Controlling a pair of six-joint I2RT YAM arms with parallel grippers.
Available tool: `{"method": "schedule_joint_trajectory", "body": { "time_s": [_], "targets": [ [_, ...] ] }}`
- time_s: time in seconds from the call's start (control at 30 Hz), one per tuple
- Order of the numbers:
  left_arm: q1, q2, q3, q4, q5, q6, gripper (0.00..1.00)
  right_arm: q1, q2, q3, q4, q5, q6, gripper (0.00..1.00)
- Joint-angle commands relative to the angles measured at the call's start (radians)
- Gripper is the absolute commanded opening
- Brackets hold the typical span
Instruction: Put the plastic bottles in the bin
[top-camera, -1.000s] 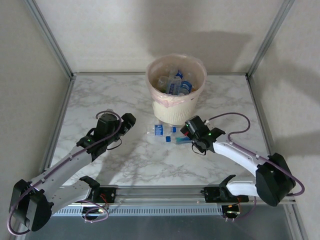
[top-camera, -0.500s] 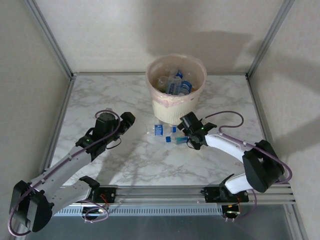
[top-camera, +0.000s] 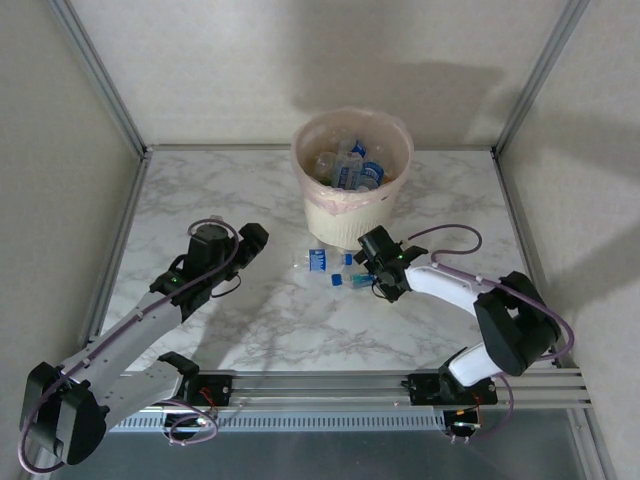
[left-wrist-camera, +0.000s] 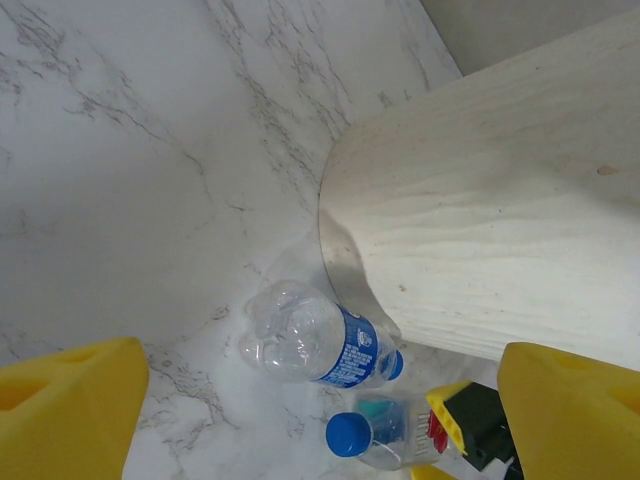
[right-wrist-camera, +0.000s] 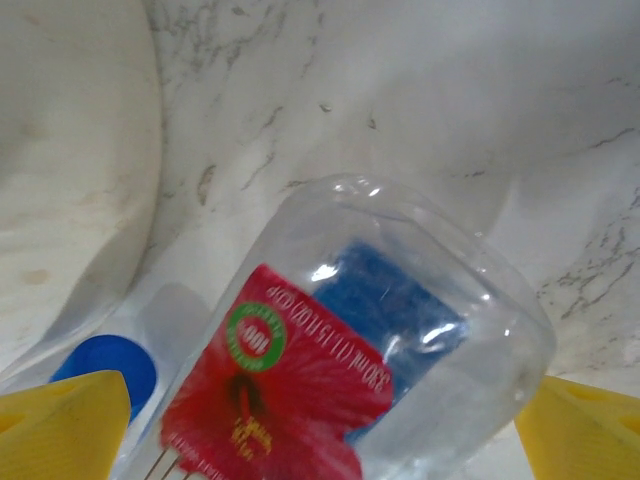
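Right tool (top-camera: 368, 272): wide, straddling red-label bottle (right-wrist-camera: 340, 360), contact possibly none. Blue-label bottle (left-wrist-camera: 320, 340) alongside, just beside bin (top-camera: 350, 215) near desk (top-camera: 200, 190) far edge. Left tool (top-camera: 252, 240): wide, empty.

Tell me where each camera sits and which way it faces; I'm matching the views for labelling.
Top external: above and behind, looking down on left arm, right arm, left gripper, right gripper and bin.
Left wrist: faces the blue-labelled bottle beside the bin; own yellow fingers at lower corners.
Right wrist: close above the red-labelled bottle; own yellow fingertips at lower corners.
Shared: both wrist views show the red-labelled bottle and the bin.
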Motion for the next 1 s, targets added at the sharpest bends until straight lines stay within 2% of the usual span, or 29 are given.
{"method": "schedule_joint_trajectory", "body": {
  "time_s": [0.0, 0.33, 0.43, 0.5, 0.63, 0.97],
  "targets": [
    [0.013, -0.019, -0.003, 0.006, 0.009, 0.020, 0.90, -0.005, 0.034, 0.010, -0.007, -0.004, -0.017, 0.99],
    [0.031, -0.018, -0.011, 0.015, 0.022, 0.021, 0.90, -0.005, -0.045, -0.070, -0.046, 0.011, -0.022, 0.83],
    [0.033, -0.013, -0.014, 0.024, 0.029, 0.016, 0.89, -0.005, -0.073, -0.093, -0.058, 0.026, -0.031, 0.82],
    [0.032, -0.013, -0.017, 0.027, 0.032, 0.014, 0.89, -0.005, -0.078, -0.093, -0.078, 0.039, -0.041, 0.81],
    [0.033, -0.017, -0.019, 0.025, 0.032, 0.014, 0.89, -0.007, -0.072, -0.088, -0.108, 0.061, -0.059, 0.69],
    [0.038, -0.027, -0.022, 0.013, 0.028, 0.014, 0.89, -0.007, -0.099, -0.072, -0.164, 0.117, -0.093, 0.57]
  ]
}}
